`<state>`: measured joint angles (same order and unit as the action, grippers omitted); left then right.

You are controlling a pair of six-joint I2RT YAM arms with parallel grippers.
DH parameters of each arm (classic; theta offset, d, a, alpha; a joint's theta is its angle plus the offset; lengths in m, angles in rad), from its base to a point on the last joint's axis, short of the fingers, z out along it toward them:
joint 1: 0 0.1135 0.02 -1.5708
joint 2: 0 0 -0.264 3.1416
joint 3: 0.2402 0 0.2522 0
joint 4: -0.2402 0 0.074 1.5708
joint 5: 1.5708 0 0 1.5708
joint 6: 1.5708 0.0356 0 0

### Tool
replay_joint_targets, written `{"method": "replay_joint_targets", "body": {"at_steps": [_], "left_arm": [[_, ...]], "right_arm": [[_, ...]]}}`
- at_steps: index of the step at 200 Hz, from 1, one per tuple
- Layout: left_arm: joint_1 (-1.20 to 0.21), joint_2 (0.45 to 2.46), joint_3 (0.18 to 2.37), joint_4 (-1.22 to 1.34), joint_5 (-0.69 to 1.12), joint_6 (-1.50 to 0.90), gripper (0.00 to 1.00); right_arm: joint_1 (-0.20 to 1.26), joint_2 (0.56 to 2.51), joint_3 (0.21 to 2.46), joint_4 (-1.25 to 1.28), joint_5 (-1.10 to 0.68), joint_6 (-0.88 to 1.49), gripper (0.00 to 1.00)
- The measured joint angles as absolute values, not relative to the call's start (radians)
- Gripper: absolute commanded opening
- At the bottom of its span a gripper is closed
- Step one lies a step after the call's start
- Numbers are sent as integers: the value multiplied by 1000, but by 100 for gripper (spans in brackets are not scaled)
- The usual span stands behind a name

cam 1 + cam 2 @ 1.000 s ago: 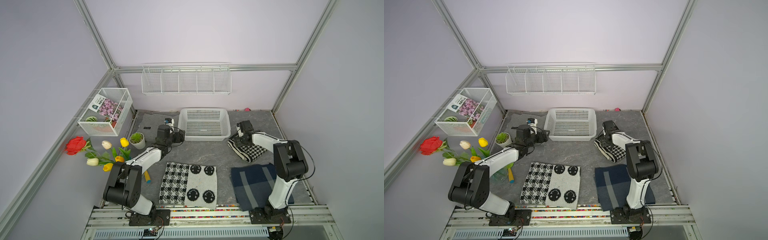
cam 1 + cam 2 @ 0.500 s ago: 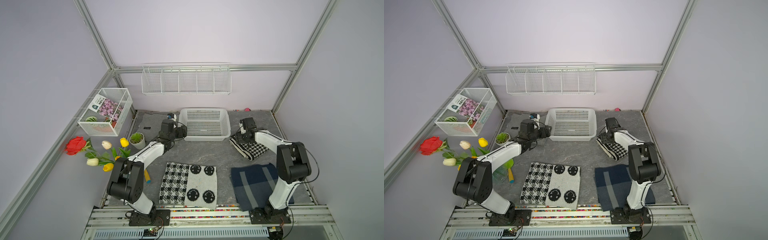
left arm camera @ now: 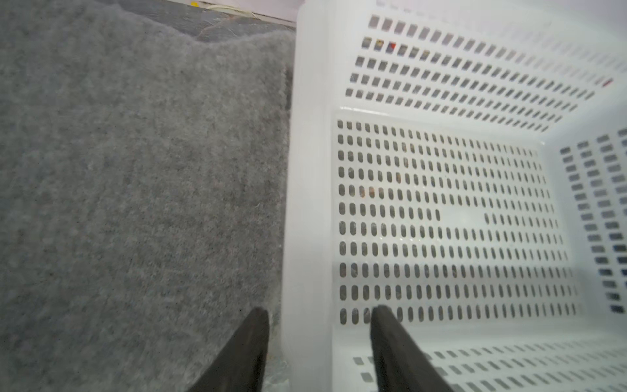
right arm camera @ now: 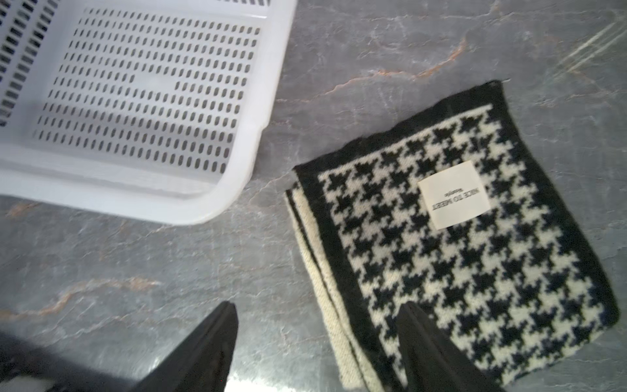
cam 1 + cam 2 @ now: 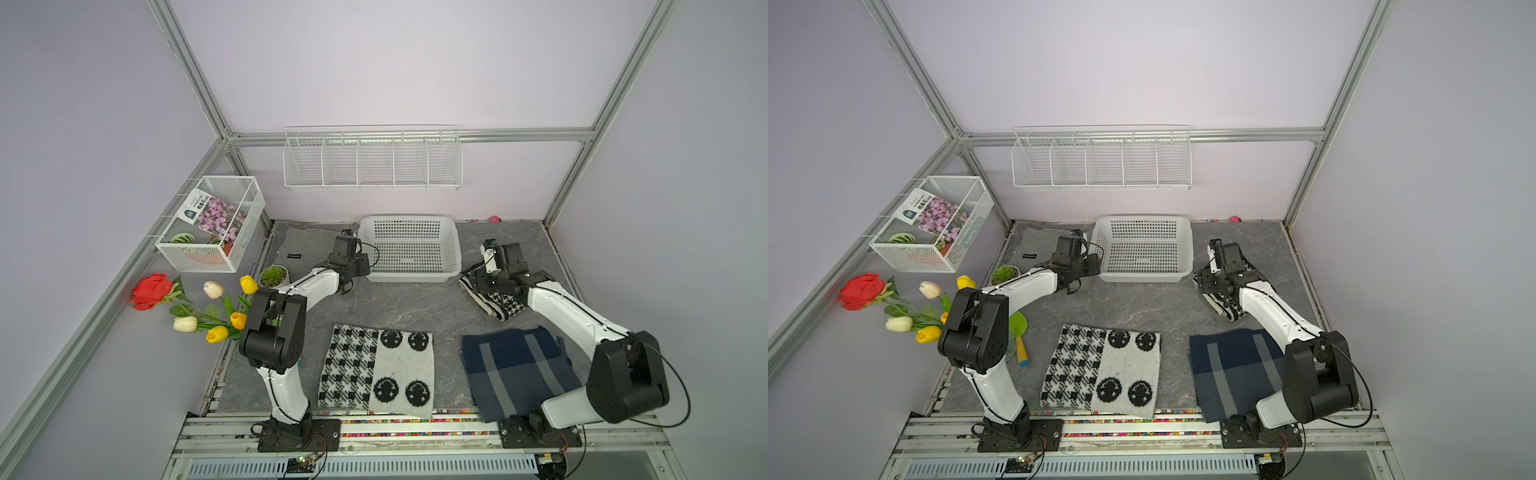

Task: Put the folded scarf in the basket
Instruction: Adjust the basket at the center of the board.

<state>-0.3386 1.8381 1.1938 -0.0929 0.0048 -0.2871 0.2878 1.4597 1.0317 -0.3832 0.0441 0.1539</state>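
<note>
Basket (image 3: 305, 203) wall is straddled by left gripper (image 3: 319, 310), grip cannot be told; right gripper (image 4: 319, 305) is held open over scarf (image 5: 506, 301), right of centre.

Basket (image 5: 409, 276) at back centre of table (image 5: 407, 307). Mat (image 5: 305, 249) flat just left of basket, right up against its wall. Left gripper (image 3: 319, 314) astride that wall: one finger over mat, other inside basket. Folded scarf (image 5: 503, 302) on table right of basket, apart from it. Right gripper (image 4: 319, 305) above scarf's basket-side edge. Two spread cloths at front: centre cloth (image 5: 376, 370), right cloth (image 5: 515, 370). Potted plant (image 5: 273, 276) before mat. Wire rack (image 5: 372, 160) on back wall. Mesh box (image 5: 210, 232) on left wall.
</note>
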Motion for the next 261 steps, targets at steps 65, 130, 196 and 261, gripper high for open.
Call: {"method": "replay_joint_targets", "body": {"at_steps": [65,130,196,261], "left_arm": [[-336,1724,1108,-136,46,-327,15],[-389,1535,947,-197,45,-409,21],[-406,1484,847,-162,44,-455,25],[-406,1431,827,-190,30,-454,52]], "right_arm": [[437,1272,966,-398,52,165,78],[529,1141,800,-368,-41,228,78],[537,1066,696,-317,-161,310,78],[641,1022,602,-239,-279,430,79]]}}
